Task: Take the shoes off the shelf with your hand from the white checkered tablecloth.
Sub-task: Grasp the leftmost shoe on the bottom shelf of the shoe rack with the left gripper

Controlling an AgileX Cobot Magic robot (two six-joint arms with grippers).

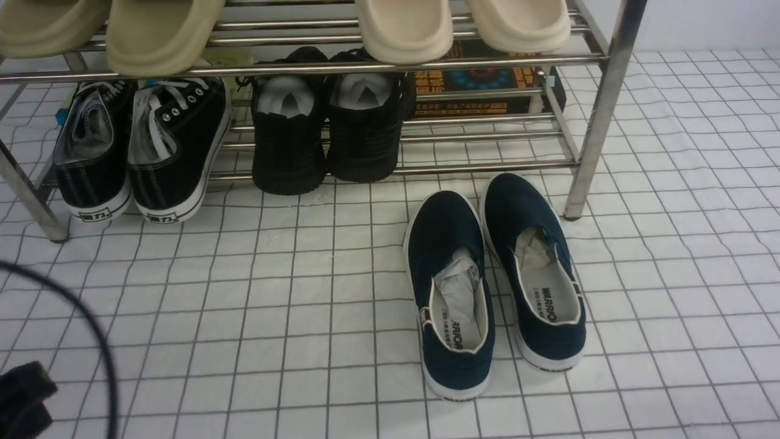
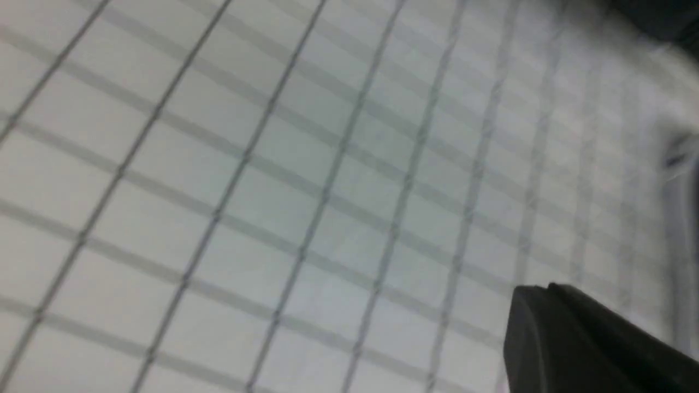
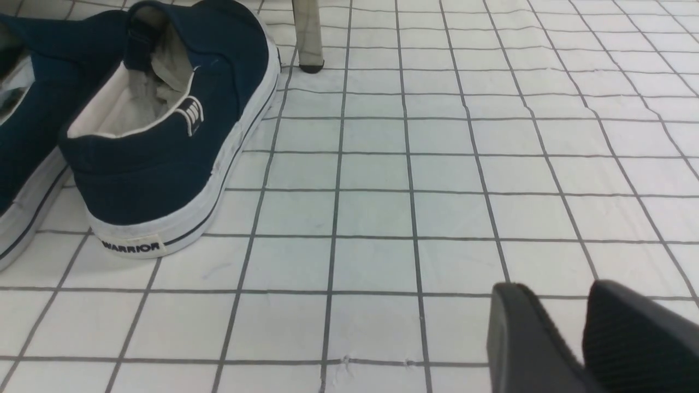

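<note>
**Shoes** (image 1: 152, 177): a pair of black canvas lace-ups with white laces and white soles. They sit at the upper left of the front view, on the lower tier of the shelf (image 1: 600, 116), with their heels toward the camera and the two shoes touching side by side.

**Shelf:** steel tube rack with two tiers, standing on the white checkered tablecloth (image 1: 304, 305). One leg foot (image 3: 308, 38) shows at the top of the right wrist view.
- Upper tier: beige slippers (image 1: 158, 30) at left, cream slippers (image 1: 405, 30) at centre right.
- Lower tier: black knit shoes (image 1: 286, 146) just right of the sneakers, and a dark printed box (image 1: 481, 85) farther right.

**Navy slip-ons** (image 1: 445, 225): on the cloth at centre right, in front of the shelf, with crumpled paper inside.

**Left gripper** (image 1: 30, 399): at the lower left corner of the front view, well apart from the sneakers, with a black cable (image 1: 91, 322) arcing beside it. The jaws are closed and nothing is seen in them. Its wrist view shows one dark finger (image 2: 573, 349) over blurred cloth (image 2: 273, 191).

**Right gripper** (image 3: 570, 311): at the lower right of its wrist view. The jaws are slightly parted and empty above the cloth (image 3: 437, 164), and the nearer slip-on (image 3: 164, 153) lies at upper left.
</note>
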